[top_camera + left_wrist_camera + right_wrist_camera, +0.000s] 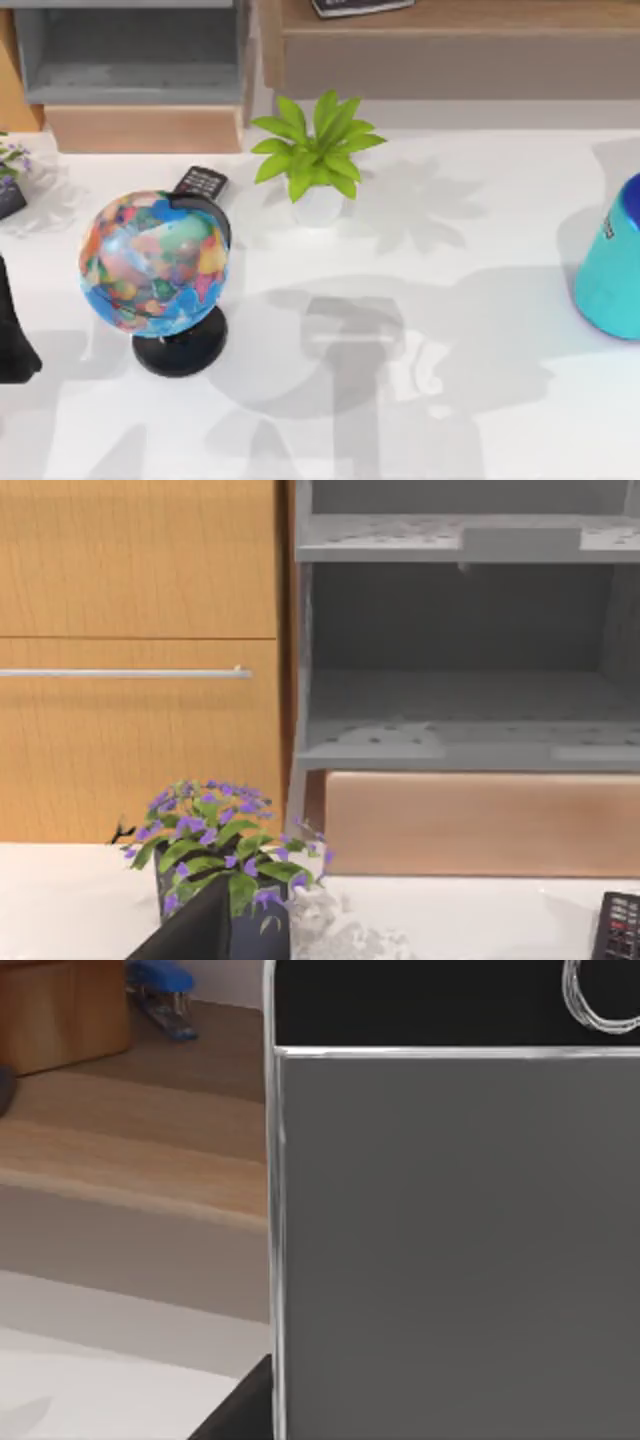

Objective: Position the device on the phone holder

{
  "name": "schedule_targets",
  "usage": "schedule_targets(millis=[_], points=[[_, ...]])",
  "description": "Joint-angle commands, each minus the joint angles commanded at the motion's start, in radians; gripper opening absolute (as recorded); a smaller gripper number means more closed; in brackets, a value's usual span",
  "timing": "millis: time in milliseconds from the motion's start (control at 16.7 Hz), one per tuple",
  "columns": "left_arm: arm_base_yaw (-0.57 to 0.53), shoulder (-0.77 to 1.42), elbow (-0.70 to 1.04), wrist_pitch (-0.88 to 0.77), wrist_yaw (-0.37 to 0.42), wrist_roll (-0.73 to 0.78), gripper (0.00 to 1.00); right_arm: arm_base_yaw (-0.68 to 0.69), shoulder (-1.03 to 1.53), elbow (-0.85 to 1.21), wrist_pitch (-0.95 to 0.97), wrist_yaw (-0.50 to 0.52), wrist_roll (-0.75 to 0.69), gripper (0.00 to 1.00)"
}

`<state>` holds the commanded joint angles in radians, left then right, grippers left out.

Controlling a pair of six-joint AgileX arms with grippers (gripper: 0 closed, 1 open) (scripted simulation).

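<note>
The smartphone is showing very close in the right wrist view, its grey glossy screen facing the camera below a black bezel that carries the round home button. Its silver edge is running straight up the picture, so the long axis is lying along that line, with the home-button end toward the picture's top. A dark part is showing at the phone's lower corner; whether the right gripper's fingers are apart or clamped on the phone cannot be told. Behind it, a blue stapler is resting on a wooden shelf.

In the top view, a globe on a black base is standing at the table's left, with a dark keypad remote just behind it, a green potted plant near the middle, and a teal object at the right edge.

The left arm is sitting at the table's left edge; its fingers' state cannot be told. A purple-flowered plant is standing before its wrist camera.
</note>
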<state>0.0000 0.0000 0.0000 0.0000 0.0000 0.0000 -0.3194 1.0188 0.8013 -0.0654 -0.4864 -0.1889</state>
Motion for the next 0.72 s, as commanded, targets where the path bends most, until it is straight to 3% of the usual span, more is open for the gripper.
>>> schedule_targets(millis=[360, 720], points=[[0.000, 0.000, 0.000, 0.000, 0.000, 0.000, 1.00, -0.212, 0.000, -0.182, 0.041, -0.033, -0.071, 0.00], [0.000, 0.000, 0.000, 0.000, 0.000, 0.000, 1.00, -0.293, 0.015, -0.260, 0.045, -0.039, -0.096, 0.00]])
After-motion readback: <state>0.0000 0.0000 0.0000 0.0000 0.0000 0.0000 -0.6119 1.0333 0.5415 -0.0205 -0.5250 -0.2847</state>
